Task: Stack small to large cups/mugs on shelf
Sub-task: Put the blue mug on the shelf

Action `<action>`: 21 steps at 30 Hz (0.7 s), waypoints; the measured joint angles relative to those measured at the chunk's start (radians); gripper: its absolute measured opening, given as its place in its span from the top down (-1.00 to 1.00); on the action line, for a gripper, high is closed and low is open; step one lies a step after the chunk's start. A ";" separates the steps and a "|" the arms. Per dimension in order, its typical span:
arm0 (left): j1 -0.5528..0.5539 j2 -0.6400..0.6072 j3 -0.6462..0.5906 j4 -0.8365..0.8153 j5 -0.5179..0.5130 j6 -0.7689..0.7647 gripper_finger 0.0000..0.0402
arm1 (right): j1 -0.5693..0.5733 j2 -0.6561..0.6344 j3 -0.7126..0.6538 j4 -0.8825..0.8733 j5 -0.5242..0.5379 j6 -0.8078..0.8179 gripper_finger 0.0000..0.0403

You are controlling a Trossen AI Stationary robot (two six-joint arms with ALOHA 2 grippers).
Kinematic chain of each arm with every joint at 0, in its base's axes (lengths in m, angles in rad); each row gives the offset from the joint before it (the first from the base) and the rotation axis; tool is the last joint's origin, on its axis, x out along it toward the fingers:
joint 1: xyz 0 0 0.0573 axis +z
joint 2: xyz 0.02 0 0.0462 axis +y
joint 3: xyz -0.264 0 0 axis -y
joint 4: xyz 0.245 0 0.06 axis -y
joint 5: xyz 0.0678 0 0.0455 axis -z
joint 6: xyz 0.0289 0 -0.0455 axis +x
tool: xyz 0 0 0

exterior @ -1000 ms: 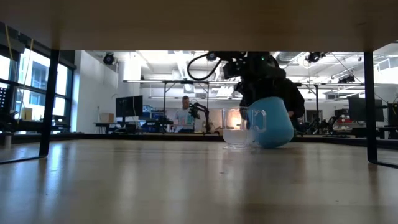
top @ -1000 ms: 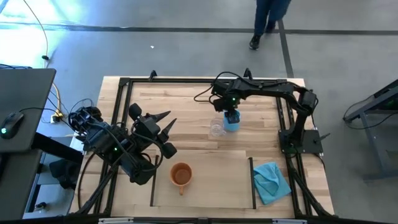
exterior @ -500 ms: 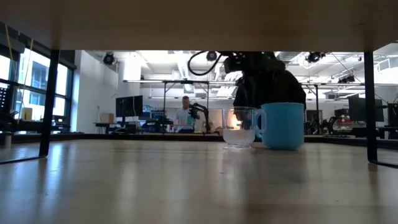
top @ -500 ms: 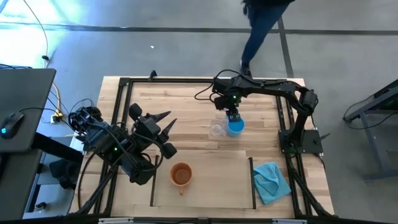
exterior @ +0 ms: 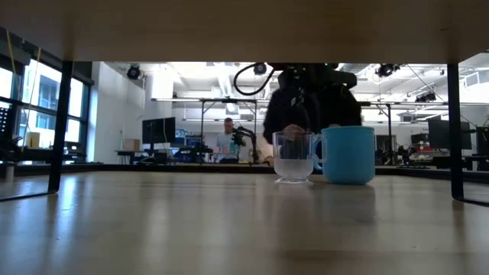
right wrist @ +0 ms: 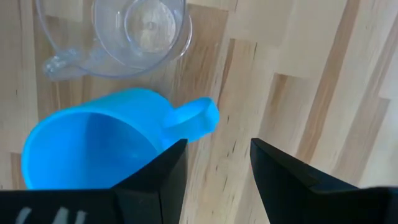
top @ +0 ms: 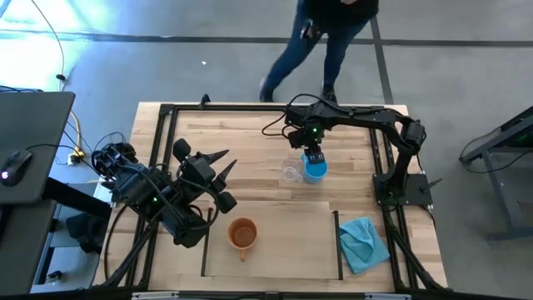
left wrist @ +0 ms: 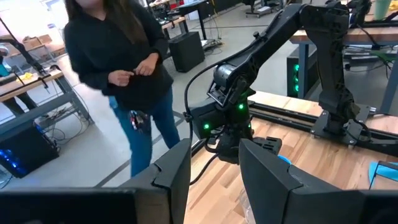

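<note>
High view: your right gripper (top: 312, 156) hangs over the blue mug (top: 315, 171) right of frame centre, fingers spread and gripping nothing, probably lining up on the rim or handle.
Glass cup: the clear glass cup (top: 290, 173) stands just left of the mug, so a careless descent could nudge it.
Shelf: the pale shelf (top: 287, 250) fills the lower middle, and the orange mug (top: 242, 234) sits at its left part, likely as the base of the stack.
Left arm: your left gripper (top: 218, 166) waits at centre left, fingers parted, empty.
Low view: the blue mug (exterior: 348, 155) stands upright right of centre, the glass cup (exterior: 293, 156) just beside it; whether they touch is unclear.
Left wrist view: a person (left wrist: 118, 62) walks beyond the table, upper left.
Right wrist view: your dark fingers (right wrist: 158, 177) straddle the handle of the blue mug (right wrist: 93, 146), apart from it; the glass cup (right wrist: 137, 28) is at the top.
</note>
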 joint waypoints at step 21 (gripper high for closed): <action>0.000 0.000 0.000 0.000 -0.015 0.031 0.38 | -0.021 0.000 0.000 0.038 -0.019 0.470 0.18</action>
